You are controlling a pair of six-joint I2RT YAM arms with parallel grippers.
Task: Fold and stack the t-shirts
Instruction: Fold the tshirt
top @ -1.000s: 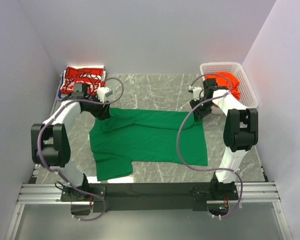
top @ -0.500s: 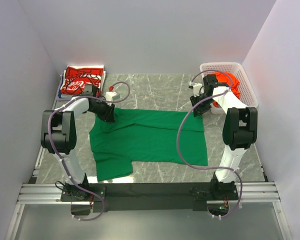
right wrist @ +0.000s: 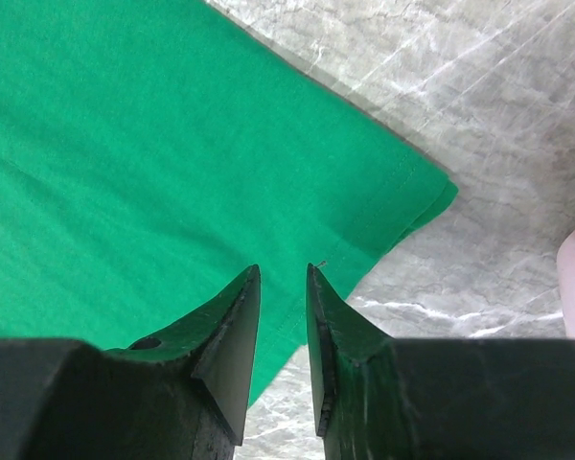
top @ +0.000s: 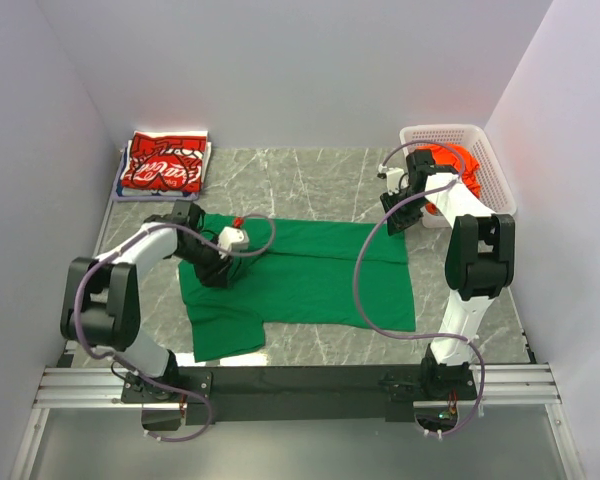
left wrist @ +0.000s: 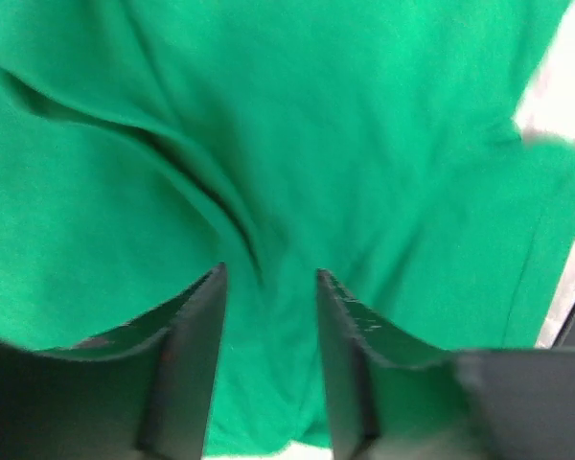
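Left gripper point(left wrist: 270, 271) of mine sits on the green t-shirt point(top: 310, 275) spread across the table point(top: 300, 180), jaws half-closed at a ridge; pinched or not, I cannot tell. Farther off, my right gripper point(right wrist: 282, 268) sits narrow at the corner hem, equally unclear. A shallow pinch could slip and rumple the fold.

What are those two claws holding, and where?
Cannot be told. The left gripper rests on the left end of the green t-shirt, the right gripper at its far right corner; no cloth looks lifted.
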